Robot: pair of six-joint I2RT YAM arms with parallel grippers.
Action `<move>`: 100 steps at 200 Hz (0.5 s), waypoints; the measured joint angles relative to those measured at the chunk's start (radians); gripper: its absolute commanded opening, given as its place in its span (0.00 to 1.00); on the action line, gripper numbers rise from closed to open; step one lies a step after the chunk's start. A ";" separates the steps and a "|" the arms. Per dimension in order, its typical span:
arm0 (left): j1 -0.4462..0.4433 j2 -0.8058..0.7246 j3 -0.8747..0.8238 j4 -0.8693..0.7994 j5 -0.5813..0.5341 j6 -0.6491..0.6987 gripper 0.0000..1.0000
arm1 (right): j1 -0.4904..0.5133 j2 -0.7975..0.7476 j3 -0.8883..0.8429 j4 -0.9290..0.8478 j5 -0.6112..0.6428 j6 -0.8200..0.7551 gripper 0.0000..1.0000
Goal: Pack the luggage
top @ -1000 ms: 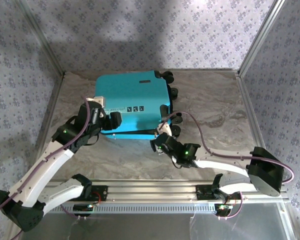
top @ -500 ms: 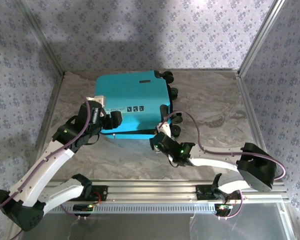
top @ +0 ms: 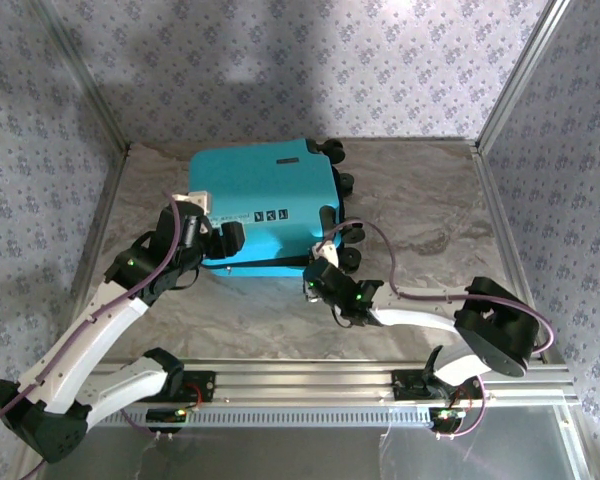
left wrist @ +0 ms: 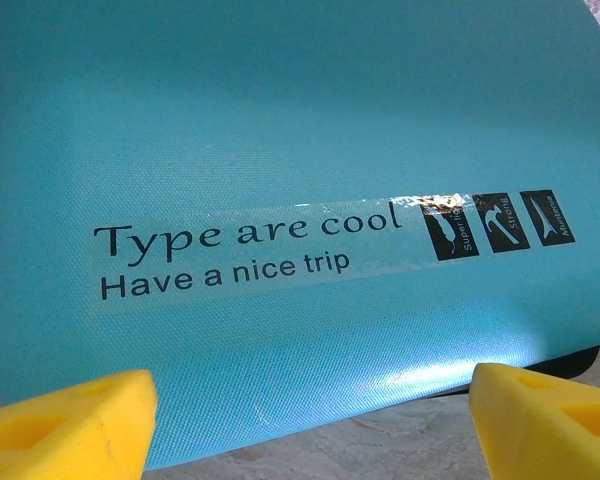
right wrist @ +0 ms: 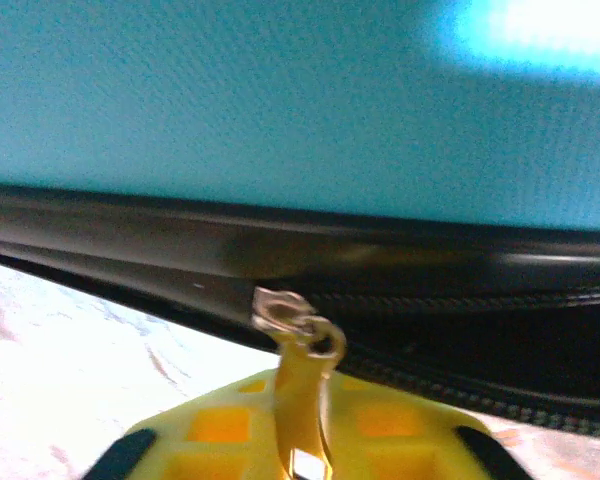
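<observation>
The luggage (top: 265,195) is a turquoise hard-shell suitcase lying flat and closed at the table's middle back. My left gripper (top: 208,228) hovers open at its near left edge. In the left wrist view the yellow fingertips (left wrist: 65,420) stand wide apart over the printed shell (left wrist: 300,120), with nothing between them. My right gripper (top: 320,258) is at the near right corner. There it is shut (right wrist: 300,445) on the metal zipper pull (right wrist: 302,375) hanging from the black zipper band (right wrist: 430,310).
Black wheels (top: 345,185) stick out on the suitcase's right side. Marbled tabletop (top: 430,220) lies bare to the right and in front. Patterned walls with metal posts (top: 515,75) close in three sides. An aluminium rail (top: 310,385) runs along the near edge.
My right gripper has shifted slightly at the suitcase's near right corner and shut on the zipper pull; its elbow swung left. The left arm and suitcase have not moved.
</observation>
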 measured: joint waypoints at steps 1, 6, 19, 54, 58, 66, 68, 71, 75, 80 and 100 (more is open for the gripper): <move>0.000 0.000 0.000 0.000 0.000 0.000 0.82 | 0.000 0.000 0.000 0.002 -0.001 0.002 0.00; 0.000 0.000 -0.002 0.000 0.001 0.000 0.82 | 0.000 0.000 0.000 0.005 -0.005 0.000 0.00; 0.000 -0.001 -0.005 0.001 0.001 0.000 0.82 | -0.002 0.000 0.000 0.007 -0.008 -0.002 0.00; 0.000 0.001 -0.041 0.022 -0.027 -0.008 0.82 | -0.013 -0.016 -0.016 0.013 -0.026 -0.023 0.00; 0.000 0.001 -0.047 0.026 -0.032 -0.009 0.82 | -0.015 -0.020 -0.020 0.014 -0.027 -0.027 0.00; 0.000 0.002 -0.057 0.030 -0.040 -0.011 0.82 | -0.022 -0.031 -0.029 0.013 -0.031 -0.032 0.00; 0.002 0.003 -0.061 0.031 -0.042 -0.011 0.82 | -0.024 -0.034 -0.031 0.013 -0.033 -0.031 0.00; 0.004 0.003 -0.064 0.032 -0.045 -0.011 0.82 | -0.027 -0.039 -0.034 0.013 -0.036 -0.032 0.00; 0.008 0.006 -0.071 0.036 -0.048 -0.011 0.81 | -0.035 -0.047 -0.041 0.012 -0.039 -0.032 0.00; 0.014 0.010 -0.074 0.042 -0.051 -0.011 0.81 | -0.044 -0.059 -0.051 0.012 -0.043 -0.032 0.00; 0.050 0.032 -0.077 0.076 -0.029 -0.018 0.80 | -0.097 -0.129 -0.115 0.035 -0.080 -0.032 0.00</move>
